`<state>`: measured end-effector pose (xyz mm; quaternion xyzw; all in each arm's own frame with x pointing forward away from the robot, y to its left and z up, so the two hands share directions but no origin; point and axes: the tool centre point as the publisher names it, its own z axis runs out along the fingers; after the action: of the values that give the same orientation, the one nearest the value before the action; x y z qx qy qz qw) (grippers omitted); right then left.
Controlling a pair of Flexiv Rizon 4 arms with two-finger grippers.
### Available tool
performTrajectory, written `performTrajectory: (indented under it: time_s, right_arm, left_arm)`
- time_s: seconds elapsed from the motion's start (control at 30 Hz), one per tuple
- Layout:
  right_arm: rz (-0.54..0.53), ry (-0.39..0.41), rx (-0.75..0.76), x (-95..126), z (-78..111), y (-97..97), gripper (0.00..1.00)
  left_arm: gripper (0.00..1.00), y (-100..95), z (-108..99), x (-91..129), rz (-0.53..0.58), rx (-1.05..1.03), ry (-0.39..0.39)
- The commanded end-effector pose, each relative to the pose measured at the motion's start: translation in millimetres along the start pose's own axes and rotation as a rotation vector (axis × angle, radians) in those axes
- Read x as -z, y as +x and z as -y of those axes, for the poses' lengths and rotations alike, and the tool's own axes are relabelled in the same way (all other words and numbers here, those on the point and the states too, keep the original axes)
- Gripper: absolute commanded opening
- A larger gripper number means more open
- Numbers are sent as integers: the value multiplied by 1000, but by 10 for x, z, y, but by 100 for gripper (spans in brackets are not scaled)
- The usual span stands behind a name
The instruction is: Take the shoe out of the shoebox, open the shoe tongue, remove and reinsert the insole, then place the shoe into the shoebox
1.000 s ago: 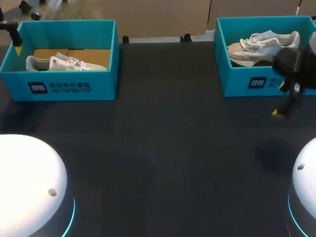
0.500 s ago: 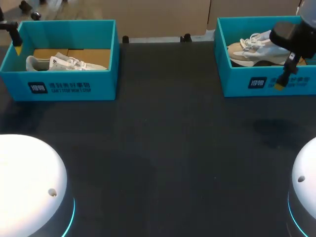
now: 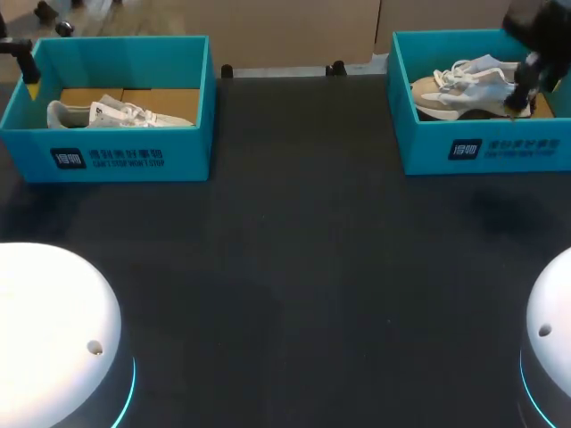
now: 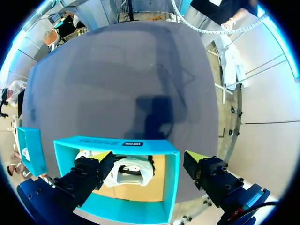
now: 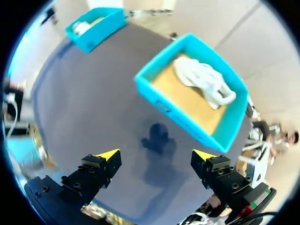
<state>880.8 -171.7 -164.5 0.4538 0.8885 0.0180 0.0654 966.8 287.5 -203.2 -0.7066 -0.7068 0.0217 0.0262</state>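
1. The right gripper (image 5: 155,154) has travelled from in front of the right shoebox (image 3: 482,150) up and back; in the head view it now overlaps the right end of the grey shoe (image 3: 455,89) lying inside
2. Its fingers stand wide apart with nothing between them; its wrist view shows that box and shoe ahead, untouched
3. The left gripper (image 4: 149,157) has stayed by the far corner of the left shoebox (image 3: 134,152), fingers apart and empty, with the white shoe (image 3: 116,113) inside below it
4. Both shoes and boxes lie unmoved on the dark table (image 3: 294,250)
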Motion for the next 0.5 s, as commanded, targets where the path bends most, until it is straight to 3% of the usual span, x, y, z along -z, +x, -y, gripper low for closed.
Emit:
performTrajectory:
  time_s: [0.03, 0.07, 0.5]
  right_arm:
    - [-31, 129, -313, 9, -328, -578, 100]
    - [-64, 125, -310, -1, -366, -668, 100]
    - [-64, 125, -310, -1, -366, -668, 100]
  left_arm:
    - [100, 1, 2, 1, -2, 0, -1]
    - [100, 1, 2, 1, -2, 0, -1]
    - [100, 1, 2, 1, -2, 0, -1]
